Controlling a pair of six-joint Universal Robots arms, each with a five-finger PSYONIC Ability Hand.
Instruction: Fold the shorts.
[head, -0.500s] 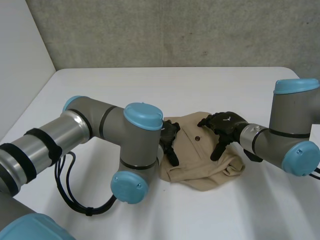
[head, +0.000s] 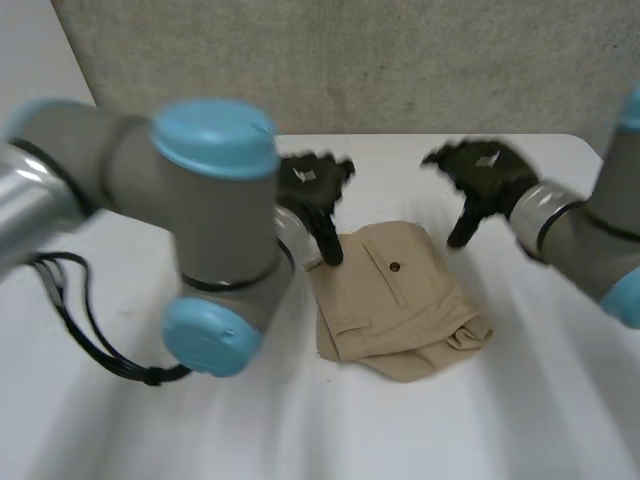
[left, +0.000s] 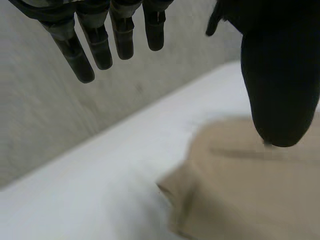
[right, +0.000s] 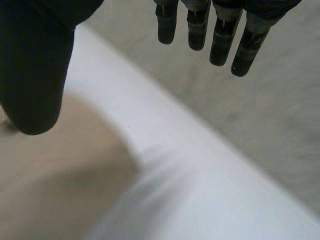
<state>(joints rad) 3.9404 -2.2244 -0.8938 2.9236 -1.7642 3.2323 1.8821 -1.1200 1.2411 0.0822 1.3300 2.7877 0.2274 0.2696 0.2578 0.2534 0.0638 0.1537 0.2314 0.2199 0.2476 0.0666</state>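
Note:
The tan shorts (head: 395, 300) lie folded into a compact bundle on the white table (head: 500, 420), a dark button showing on top. My left hand (head: 312, 195) hovers above the bundle's far left corner, open, its fingers (left: 100, 42) straight and its thumb over the tan shorts (left: 250, 195). My right hand (head: 482, 178) hangs above and beyond the far right corner, open, holding nothing. In the right wrist view its fingers (right: 220, 30) show against the grey wall with the shorts (right: 55, 185) below the thumb.
A grey wall (head: 400, 60) runs behind the table's far edge. The left arm's big elbow (head: 200, 220) stands over the table's left part, close to the shorts.
Both hands have lifted off the shorts and moved almost straight up. The left arm has swung up high. The shorts stay folded where they were.

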